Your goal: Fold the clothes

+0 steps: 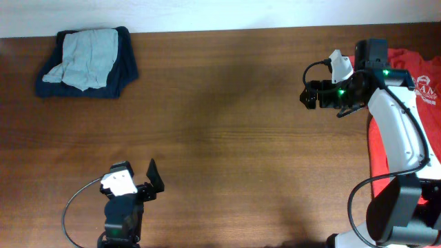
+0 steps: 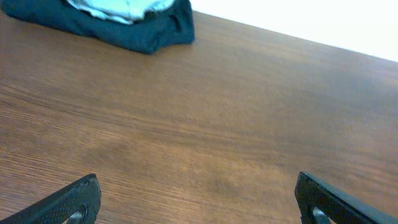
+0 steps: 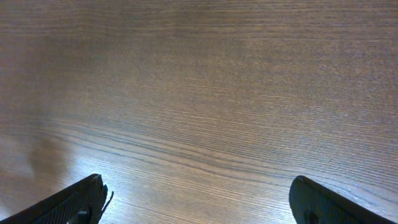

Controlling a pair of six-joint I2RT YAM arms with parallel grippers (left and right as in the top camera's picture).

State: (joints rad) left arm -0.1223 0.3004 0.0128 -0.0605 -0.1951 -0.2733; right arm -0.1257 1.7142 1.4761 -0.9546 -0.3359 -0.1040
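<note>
A pale blue-grey T-shirt (image 1: 88,54) lies folded on a dark navy garment (image 1: 120,72) at the table's far left corner. The left wrist view shows that pile at its top left, pale shirt (image 2: 121,7) on navy cloth (image 2: 146,32). A coral-red T-shirt (image 1: 413,62) with a white print lies spread at the right edge, partly under my right arm. My left gripper (image 1: 136,170) is open near the front edge, far from both. Open too, my right gripper (image 1: 304,97) hovers over bare wood just left of the red shirt. Both wrist views show nothing between the fingers (image 2: 78,198) (image 3: 78,200).
The brown wooden table (image 1: 227,117) runs between the two piles. A white wall or surface borders its far edge. My right arm's white link crosses over the red shirt, and its base stands at the front right corner.
</note>
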